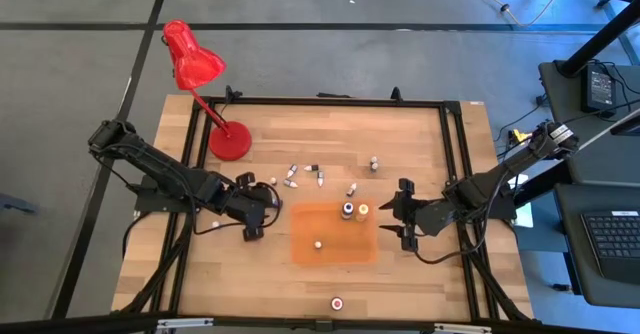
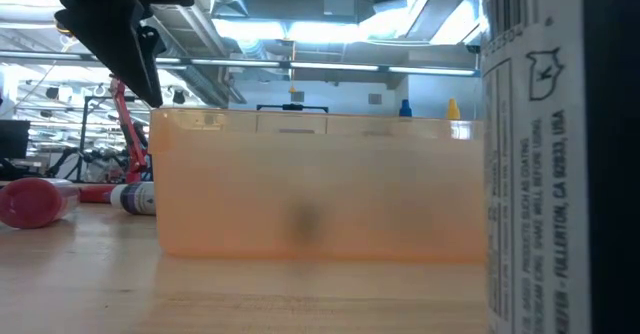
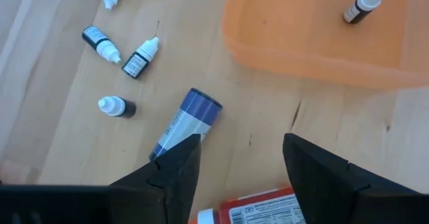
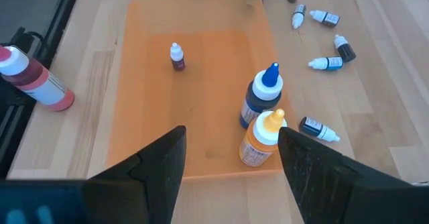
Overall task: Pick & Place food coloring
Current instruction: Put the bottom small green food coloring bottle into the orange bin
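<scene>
High view: the left gripper (image 1: 262, 214) hangs spread and empty over the tabletop (image 1: 420, 134) beside the orange tray (image 1: 305, 249); the right gripper (image 1: 398, 217), likewise parted, holds nothing. Food coloring bottles (image 1: 305, 177) lie scattered nearby; three stand in the tray.

Close bottle label (image 2: 525, 144), low view, print running sideways: "FULLERTON, CA 92833, USA" legible; other lines there too blurred to read. Printing on the red-and-white label (image 3: 258, 210) and the lying blue-capped bottle (image 3: 184, 120) unreadable.

a red desk lamp (image 1: 195, 74) stands at the wooden table's (image 1: 420, 134) far left; a laptop (image 1: 612, 244) sits beside the table.
</scene>
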You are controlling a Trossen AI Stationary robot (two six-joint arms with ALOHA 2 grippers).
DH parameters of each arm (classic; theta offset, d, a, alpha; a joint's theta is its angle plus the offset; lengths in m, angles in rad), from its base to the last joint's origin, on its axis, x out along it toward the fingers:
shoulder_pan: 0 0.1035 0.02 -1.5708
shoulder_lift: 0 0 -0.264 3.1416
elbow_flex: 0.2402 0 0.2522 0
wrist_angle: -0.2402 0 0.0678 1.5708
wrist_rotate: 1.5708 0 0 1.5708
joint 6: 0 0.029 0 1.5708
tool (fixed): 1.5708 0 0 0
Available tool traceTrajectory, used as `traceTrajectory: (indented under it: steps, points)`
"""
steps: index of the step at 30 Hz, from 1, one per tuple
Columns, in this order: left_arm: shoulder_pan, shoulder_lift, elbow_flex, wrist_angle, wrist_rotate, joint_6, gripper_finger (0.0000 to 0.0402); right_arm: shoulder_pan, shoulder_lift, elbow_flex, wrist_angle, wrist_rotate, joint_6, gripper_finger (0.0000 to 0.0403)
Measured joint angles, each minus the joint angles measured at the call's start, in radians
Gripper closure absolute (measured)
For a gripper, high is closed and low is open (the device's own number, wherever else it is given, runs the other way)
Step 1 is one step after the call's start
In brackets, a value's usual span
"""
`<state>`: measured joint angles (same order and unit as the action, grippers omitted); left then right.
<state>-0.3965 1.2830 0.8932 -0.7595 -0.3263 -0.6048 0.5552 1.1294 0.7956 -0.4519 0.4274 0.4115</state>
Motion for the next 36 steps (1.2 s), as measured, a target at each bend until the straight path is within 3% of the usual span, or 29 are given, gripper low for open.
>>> traceTrajectory:
  steps: [11, 19, 24, 31, 36]
  points:
    - [0.0, 0.0, 0.0, -0.035, 0.04, 0.032, 0.0186, 0.0, 0.0, 0.0, 0.0, 0.015, 0.0, 0.0164]
    - [-0.019, 0.0, 0.0, -0.288, 0.064, -0.604, 0.0187, -0.001, 0.0, 0.0, -0.001, 0.035, 0.001, 0.0164]
    - [-0.061, 0.0, 0.0, -0.404, 0.116, -0.831, 0.0187, 0.0, 0.0, 0.0, -0.001, 0.035, 0.002, 0.0164]
    - [-0.143, 0.0, -0.012, -0.447, 0.175, -1.054, 0.0187, 0.0, 0.0, 0.0, -0.001, 0.035, 0.002, 0.0164]
    - [-0.196, 0.0, -0.09, -0.436, 0.252, -1.195, 0.0187, 0.0, 0.001, 0.0, -0.001, 0.035, 0.003, 0.0164]
